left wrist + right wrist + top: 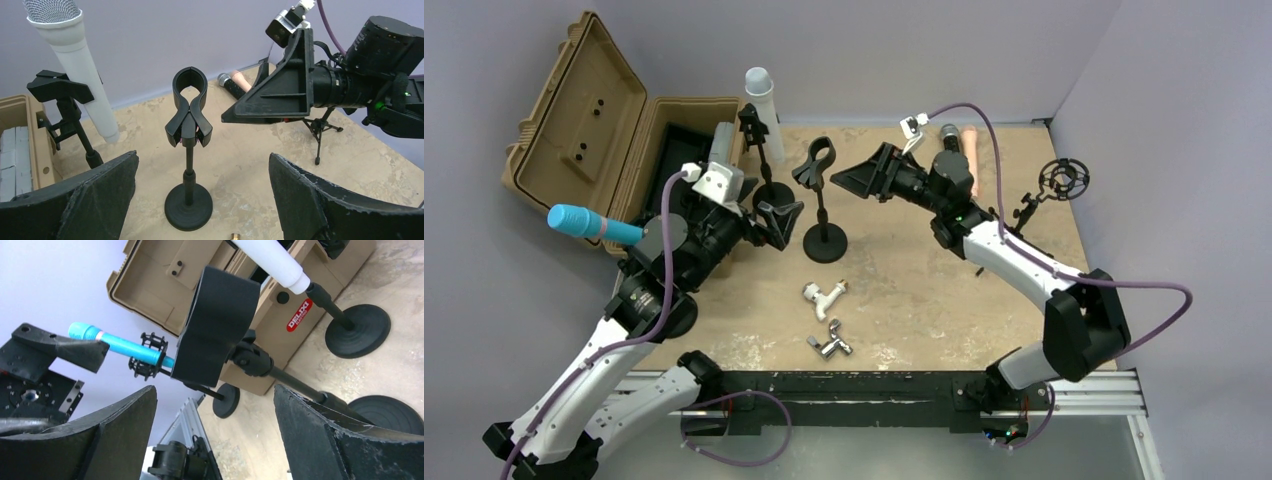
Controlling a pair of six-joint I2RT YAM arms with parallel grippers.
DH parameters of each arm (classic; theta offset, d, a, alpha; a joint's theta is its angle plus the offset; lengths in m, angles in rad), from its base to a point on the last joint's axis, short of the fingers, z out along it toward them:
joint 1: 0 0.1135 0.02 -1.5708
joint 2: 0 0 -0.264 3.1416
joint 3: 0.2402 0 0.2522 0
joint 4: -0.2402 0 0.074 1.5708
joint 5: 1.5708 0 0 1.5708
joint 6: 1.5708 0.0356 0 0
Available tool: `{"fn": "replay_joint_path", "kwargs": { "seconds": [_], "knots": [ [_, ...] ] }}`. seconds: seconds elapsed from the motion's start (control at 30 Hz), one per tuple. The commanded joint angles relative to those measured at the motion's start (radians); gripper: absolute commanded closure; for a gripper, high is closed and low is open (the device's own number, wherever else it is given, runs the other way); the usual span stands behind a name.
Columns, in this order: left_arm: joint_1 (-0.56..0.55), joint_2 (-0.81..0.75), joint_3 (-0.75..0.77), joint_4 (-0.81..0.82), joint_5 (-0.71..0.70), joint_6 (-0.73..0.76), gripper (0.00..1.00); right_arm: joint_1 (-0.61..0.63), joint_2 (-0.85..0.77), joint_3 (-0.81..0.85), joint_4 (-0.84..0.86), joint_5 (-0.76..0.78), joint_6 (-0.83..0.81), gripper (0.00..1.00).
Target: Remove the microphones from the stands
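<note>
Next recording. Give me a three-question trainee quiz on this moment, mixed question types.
1. True or false: the middle stand holds a microphone.
2. Multiple choice: the white microphone is A) lying flat, B) held on a stand beside the case, C) packed inside the case.
3. Fill in: the left gripper and right gripper are both ____ (open or shut).
Key: 1 false, its clip is empty; 2 B; 3 open.
</note>
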Motion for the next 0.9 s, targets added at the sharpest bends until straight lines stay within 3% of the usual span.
{"fn": "replay_joint_path", "kwargs": {
  "seconds": [0.0, 0.4, 0.57, 0.67, 0.87],
  "knots": [
    [-0.003, 0.006, 0.003, 0.042, 0.003, 0.012, 0.0, 0.01, 0.047, 0.104, 0.061, 0.0, 0.037, 0.15],
    [-0.004, -0.001, 0.006, 0.04, 0.004, 0.011, 0.0, 0.047, 0.177, 0.241, 0.053, 0.015, 0.047, 0.14],
    [-0.003, -0.003, 0.008, 0.038, 0.004, 0.009, 0.0, 0.05, 0.191, 0.235, 0.072, 0.025, 0.058, 0.3],
    [-0.004, -0.004, 0.01, 0.037, 0.006, 0.008, 0.0, 0.051, 0.198, 0.232, 0.064, 0.038, 0.056, 0.34],
    [-0.004, -0.009, 0.011, 0.035, 0.006, 0.006, 0.0, 0.051, 0.207, 0.211, 0.052, 0.047, 0.053, 0.56]
  ]
}}
